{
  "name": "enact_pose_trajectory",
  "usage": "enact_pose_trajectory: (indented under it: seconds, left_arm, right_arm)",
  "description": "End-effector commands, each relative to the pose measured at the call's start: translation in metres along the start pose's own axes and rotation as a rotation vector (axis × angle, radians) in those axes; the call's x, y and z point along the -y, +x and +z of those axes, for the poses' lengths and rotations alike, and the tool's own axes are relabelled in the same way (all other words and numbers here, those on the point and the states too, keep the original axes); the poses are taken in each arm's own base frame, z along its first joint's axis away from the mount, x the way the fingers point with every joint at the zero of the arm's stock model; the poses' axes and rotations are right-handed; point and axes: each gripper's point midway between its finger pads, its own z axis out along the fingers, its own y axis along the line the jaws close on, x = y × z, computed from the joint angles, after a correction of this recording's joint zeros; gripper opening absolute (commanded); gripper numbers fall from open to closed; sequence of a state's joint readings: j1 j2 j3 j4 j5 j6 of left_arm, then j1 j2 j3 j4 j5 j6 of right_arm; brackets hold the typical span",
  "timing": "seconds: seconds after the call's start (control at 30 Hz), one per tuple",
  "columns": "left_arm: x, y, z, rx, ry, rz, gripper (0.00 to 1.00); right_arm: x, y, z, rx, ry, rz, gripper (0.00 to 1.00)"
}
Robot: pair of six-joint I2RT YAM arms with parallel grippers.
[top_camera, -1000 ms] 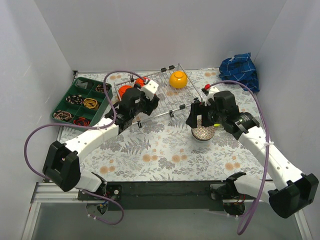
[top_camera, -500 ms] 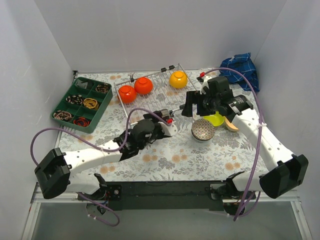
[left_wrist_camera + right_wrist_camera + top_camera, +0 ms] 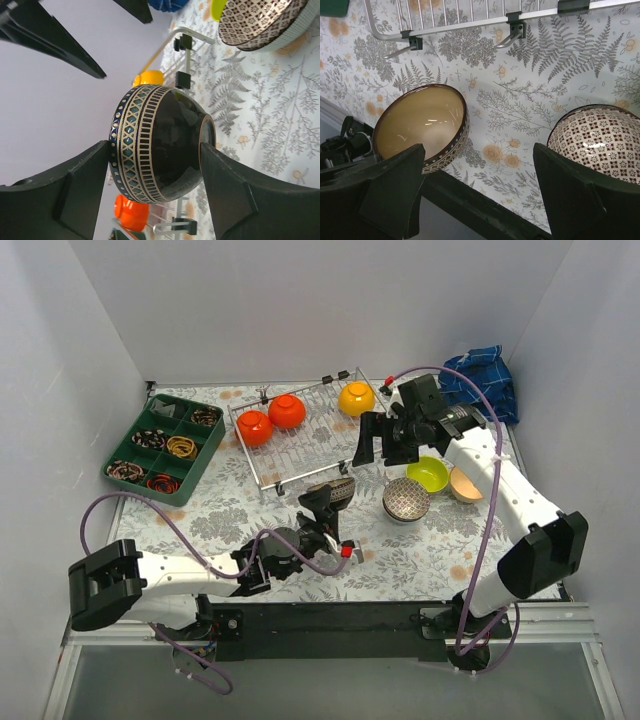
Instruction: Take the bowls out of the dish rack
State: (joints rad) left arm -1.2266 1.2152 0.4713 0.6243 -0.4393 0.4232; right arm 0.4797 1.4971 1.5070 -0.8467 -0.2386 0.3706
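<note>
**Three bowls in the rack, five out**

We count eight bowls. The dish rack (image 3: 310, 440), at the back of the counter (image 3: 450, 550), holds the left orange bowl (image 3: 254, 427), the right orange bowl (image 3: 287, 411) and the yellow bowl (image 3: 357, 398). To the right of the rack sit the checkered bowl (image 3: 405, 499) nested in another, the lime bowl (image 3: 428, 474) and the tan bowl (image 3: 462, 483), which the right arm half hides. The left pincer (image 3: 155, 150) is clamped on the dark banded bowl (image 3: 160, 145) in front of the rack. The right pincer (image 3: 372, 445) is spread wide and empty.

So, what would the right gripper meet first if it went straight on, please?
Probably the floral table cover, in the gap between the tan-lined bowl and the checked bowl; depth is unclear.
</note>
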Motion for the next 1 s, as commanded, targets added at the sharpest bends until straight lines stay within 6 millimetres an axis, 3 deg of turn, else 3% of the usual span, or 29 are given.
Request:
enact_pose_trajectory:
  seconds: [0.0, 0.23, 0.67, 0.77, 0.97]
  left_arm:
    - [-0.050, -0.026, -0.005, 0.086, -0.220, 0.044, 0.01]
    - [-0.038, -0.033, -0.005, 0.111, -0.189, 0.074, 0.01]
    - [-0.016, -0.032, -0.002, 0.110, -0.127, 0.105, 0.02]
    - [-0.013, -0.031, -0.002, 0.106, -0.122, 0.107, 0.02]
    - [-0.009, -0.029, 0.000, 0.098, -0.109, 0.107, 0.05]
  right_arm:
    - [-0.009, 0.011, -0.002, -0.107, -0.034, 0.035, 0.96]
    - [-0.014, 0.022, 0.016, -0.214, -0.061, 0.044, 0.89]
    - [-0.026, 0.063, 0.045, -0.442, -0.116, -0.006, 0.73]
    - [-0.030, 0.073, 0.048, -0.486, -0.133, -0.021, 0.66]
    - [-0.033, 0.074, 0.050, -0.499, -0.147, -0.033, 0.38]
